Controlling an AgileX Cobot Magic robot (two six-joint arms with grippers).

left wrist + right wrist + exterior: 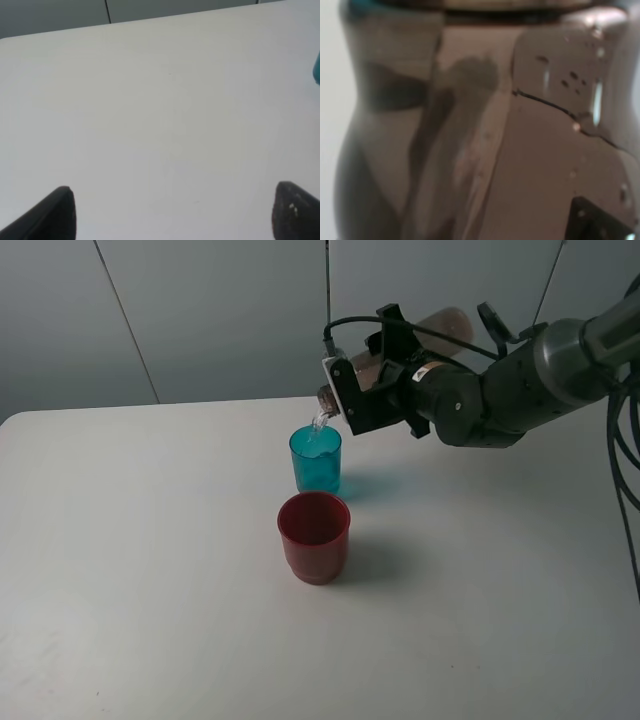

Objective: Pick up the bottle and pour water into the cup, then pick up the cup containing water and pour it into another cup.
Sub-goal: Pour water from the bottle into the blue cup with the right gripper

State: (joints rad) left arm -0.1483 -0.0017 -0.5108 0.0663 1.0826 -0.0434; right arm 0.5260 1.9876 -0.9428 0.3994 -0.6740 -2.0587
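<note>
My right gripper [385, 375] is shut on the smoky grey-brown bottle [445, 324]. It holds the bottle tilted nearly flat, neck down over the teal-blue cup [316, 462]. A thin stream of water [320, 420] runs from the neck into the cup, which holds some water. The bottle fills the right wrist view [470, 125], close and blurred. The red cup [314, 537] stands upright just in front of the teal cup, apart from it. My left gripper [172, 210] is open and empty over bare table. A sliver of the teal cup [317, 67] shows at that view's edge.
The white table [150, 540] carries only the two cups. Its back edge meets a grey panelled wall [220, 310]. The right arm's black cables [625, 450] hang at the far right. The left arm does not show in the exterior view.
</note>
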